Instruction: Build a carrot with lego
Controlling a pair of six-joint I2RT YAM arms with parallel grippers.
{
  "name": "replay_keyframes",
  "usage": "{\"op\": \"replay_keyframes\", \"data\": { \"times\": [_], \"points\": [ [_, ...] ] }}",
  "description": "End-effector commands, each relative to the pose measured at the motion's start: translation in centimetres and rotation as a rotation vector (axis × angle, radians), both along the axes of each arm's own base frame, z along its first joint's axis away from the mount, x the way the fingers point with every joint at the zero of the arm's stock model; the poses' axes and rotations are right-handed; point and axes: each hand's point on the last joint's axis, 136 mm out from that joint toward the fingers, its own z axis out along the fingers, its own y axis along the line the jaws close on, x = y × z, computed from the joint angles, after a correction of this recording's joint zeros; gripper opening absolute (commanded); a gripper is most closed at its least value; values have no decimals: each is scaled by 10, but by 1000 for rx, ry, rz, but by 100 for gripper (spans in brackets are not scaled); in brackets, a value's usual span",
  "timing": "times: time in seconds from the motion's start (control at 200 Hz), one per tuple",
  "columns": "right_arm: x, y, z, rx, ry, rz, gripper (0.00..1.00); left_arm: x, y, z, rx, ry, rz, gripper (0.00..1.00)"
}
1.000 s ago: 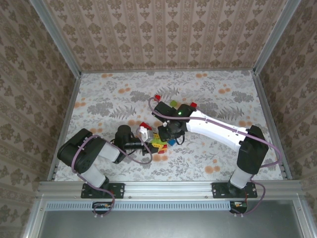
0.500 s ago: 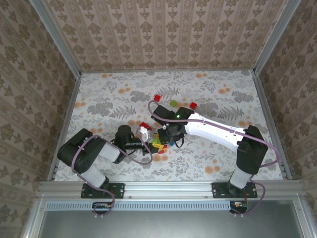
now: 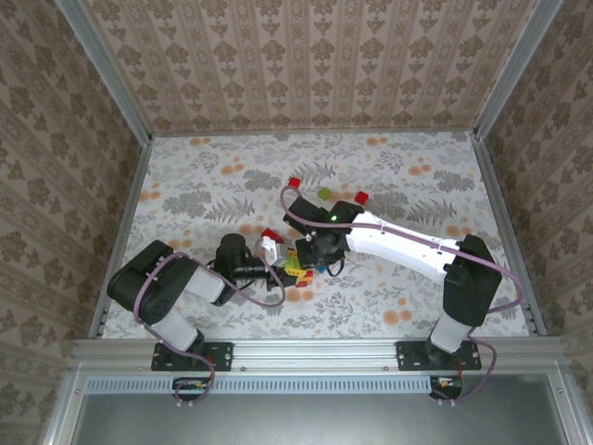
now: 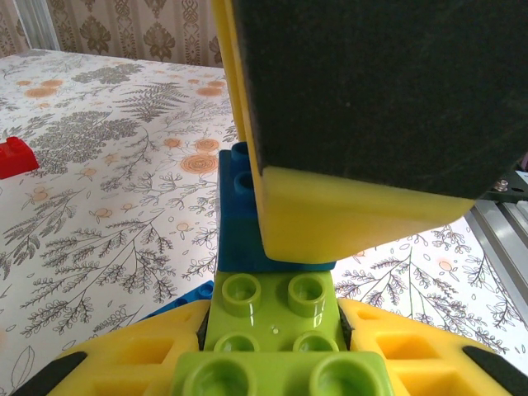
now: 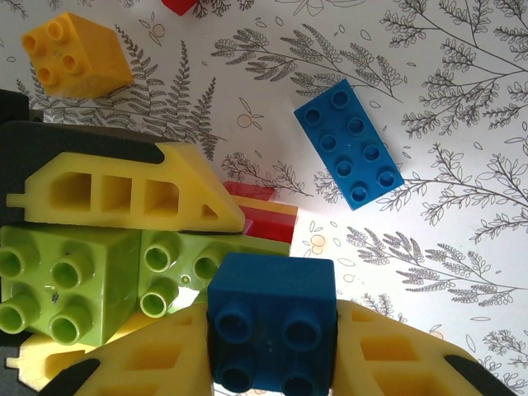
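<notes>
My left gripper [image 4: 276, 320] is shut on a lime-green lego brick [image 4: 272, 318], studs facing the camera. My right gripper [image 5: 272, 330] is shut on a dark blue square brick [image 5: 272, 318] and holds it against the green brick's [image 5: 74, 280] far end; I cannot tell whether they are joined. In the left wrist view the blue brick [image 4: 243, 223] shows just beyond the green one, under the right gripper's yellow finger [image 4: 346, 210]. From above, both grippers [image 3: 281, 262] [image 3: 310, 252] meet over the table's middle.
A blue oblong brick [image 5: 348, 142], an orange square brick [image 5: 74, 54] and a red brick [image 5: 268, 219] lie on the flowered table by the grippers. Farther back sit red bricks [image 3: 295, 183] [image 3: 361, 196] and a green one [image 3: 324, 193]. Another red brick [image 4: 15, 157] lies left.
The right gripper has edged slightly toward the left gripper with the blue brick. The left arm has stayed still and both grips are unchanged.
</notes>
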Motion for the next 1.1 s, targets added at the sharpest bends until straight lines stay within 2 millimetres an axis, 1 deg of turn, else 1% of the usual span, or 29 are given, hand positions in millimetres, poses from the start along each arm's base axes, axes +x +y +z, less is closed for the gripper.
{"op": "replay_keyframes", "data": {
  "times": [0.0, 0.27, 0.59, 0.96, 1.095],
  "points": [
    [-7, -12, -17, -70, 39, -36, 31, -3, -1, -7, 26, 11, -7, 39],
    [-4, -18, -19, -90, 48, -74, 30, -3, -1, -7, 28, 6, -5, 39],
    [-2, -23, -25, -126, 96, -101, 30, -3, -1, -7, 30, -1, -4, 39],
    [0, -16, -29, -101, 153, -128, 29, -5, -2, -8, 37, -6, -7, 39],
    [0, -13, -27, -83, 156, -133, 29, -5, -3, -8, 38, -10, -8, 39]
  ]
}}
